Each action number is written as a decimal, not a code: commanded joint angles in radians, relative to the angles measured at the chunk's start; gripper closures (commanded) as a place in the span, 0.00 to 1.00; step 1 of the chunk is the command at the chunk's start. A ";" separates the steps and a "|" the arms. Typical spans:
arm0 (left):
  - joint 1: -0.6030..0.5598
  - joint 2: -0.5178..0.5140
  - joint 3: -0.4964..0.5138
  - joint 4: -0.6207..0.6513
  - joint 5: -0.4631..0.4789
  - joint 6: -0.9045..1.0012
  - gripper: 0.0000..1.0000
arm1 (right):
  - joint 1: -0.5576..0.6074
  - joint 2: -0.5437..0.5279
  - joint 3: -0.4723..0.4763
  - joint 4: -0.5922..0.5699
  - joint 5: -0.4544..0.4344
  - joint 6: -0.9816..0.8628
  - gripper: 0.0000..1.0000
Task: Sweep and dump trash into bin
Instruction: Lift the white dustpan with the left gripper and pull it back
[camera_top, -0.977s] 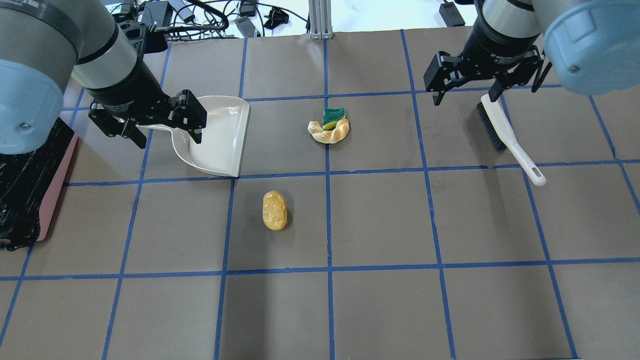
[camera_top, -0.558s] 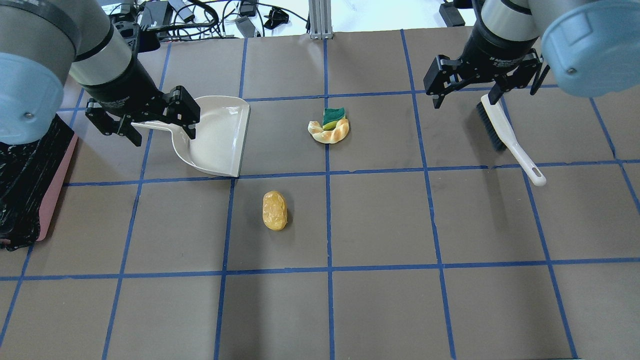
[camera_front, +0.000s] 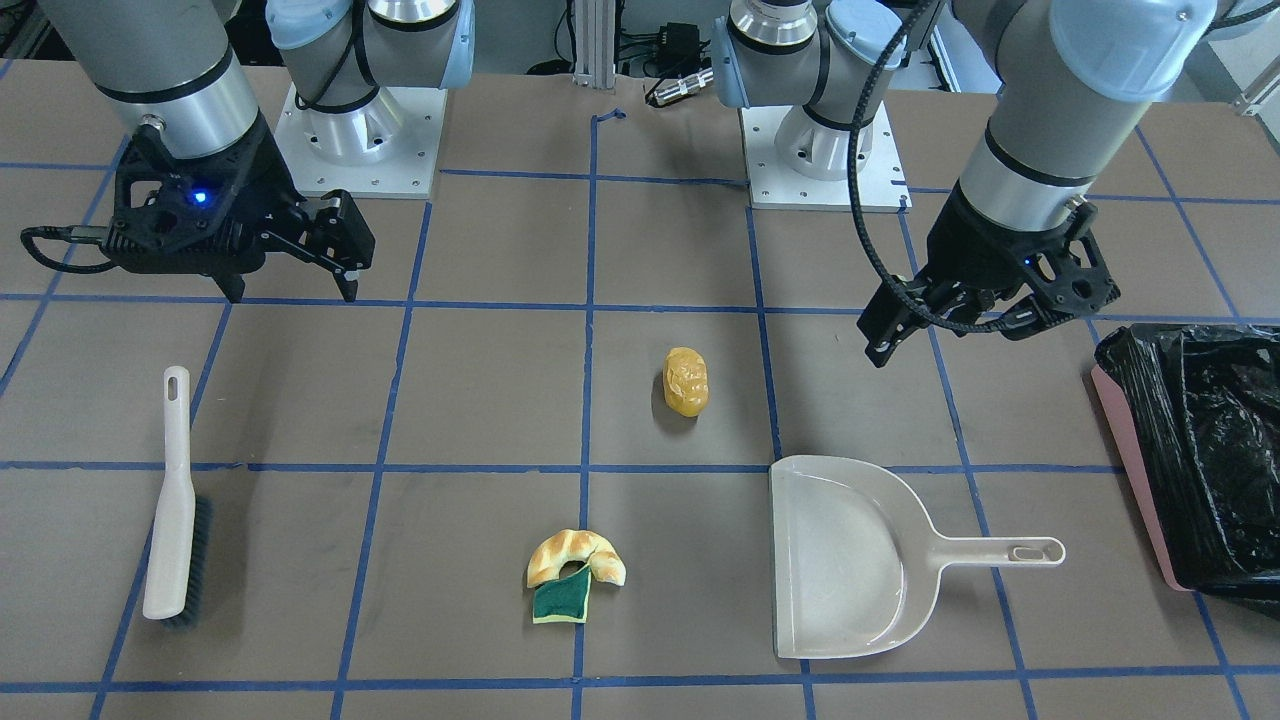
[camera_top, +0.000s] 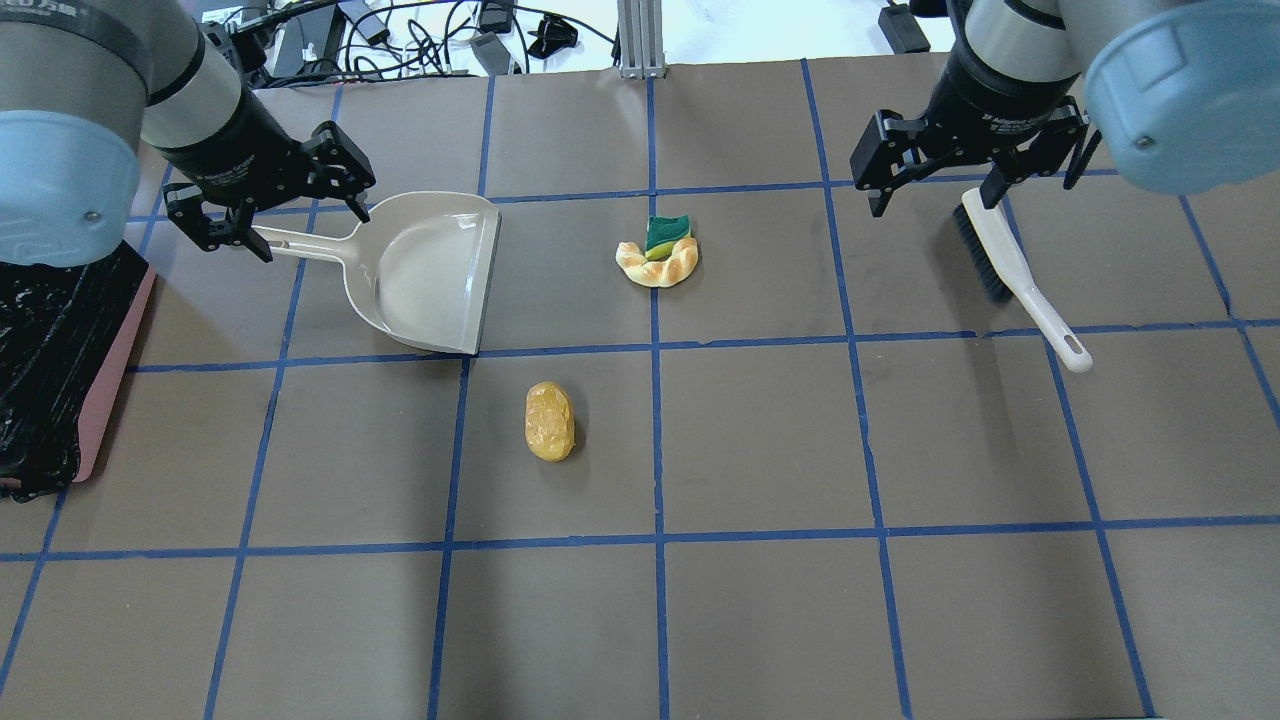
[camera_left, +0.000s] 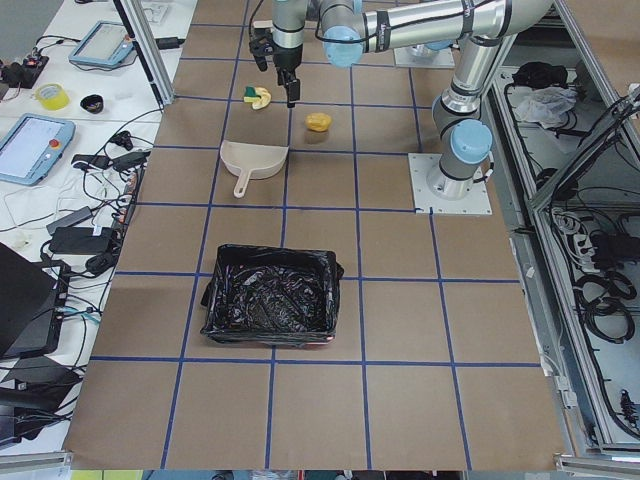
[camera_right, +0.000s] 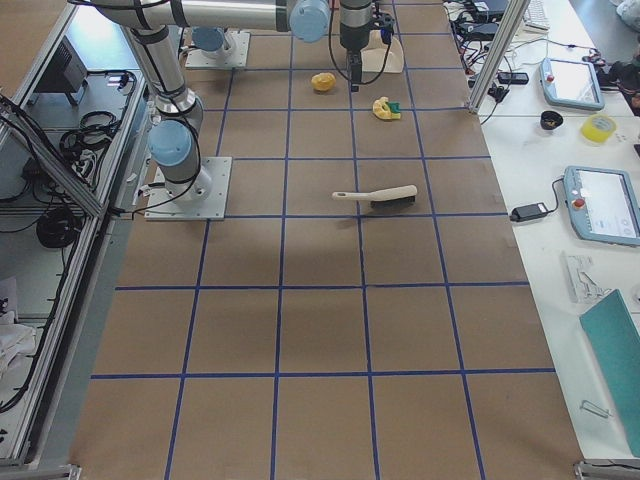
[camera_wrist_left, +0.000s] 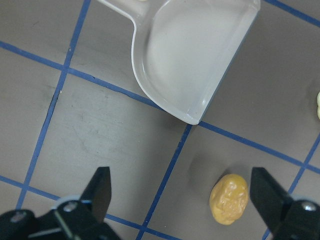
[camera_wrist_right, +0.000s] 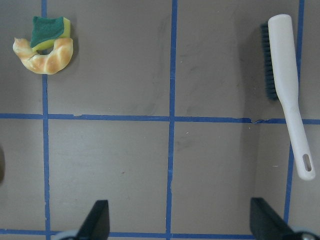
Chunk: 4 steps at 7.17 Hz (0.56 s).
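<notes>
Both claws hang released, the left claw (camera_top: 300, 220) near the dustpan (camera_top: 425, 270), the right claw (camera_top: 972, 188) near the brush (camera_top: 1010, 265). The croissant piece (camera_top: 655, 268), sponge scrap (camera_top: 667, 234) and oval (camera_top: 549, 421) lie on the table (camera_top: 760, 620), outside the bin (camera_top: 105, 380).

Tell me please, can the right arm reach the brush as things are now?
Probably yes. The right pincer hangs open near the brush, which lies flat and alone on the table; nothing stands between them.

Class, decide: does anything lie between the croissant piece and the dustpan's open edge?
Nothing visible does. Only bare table separates the croissant piece from the dustpan; the yellow-orange lump lies nearer the robot, off that line.
</notes>
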 joint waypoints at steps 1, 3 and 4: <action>0.049 -0.021 -0.005 0.005 -0.067 -0.188 0.00 | -0.002 0.002 0.003 -0.001 0.000 -0.009 0.00; 0.123 -0.030 0.004 0.010 -0.066 -0.370 0.00 | -0.016 0.013 0.005 -0.011 -0.003 -0.062 0.00; 0.126 -0.039 -0.010 0.010 -0.055 -0.399 0.00 | -0.064 0.018 0.006 -0.003 -0.003 -0.141 0.00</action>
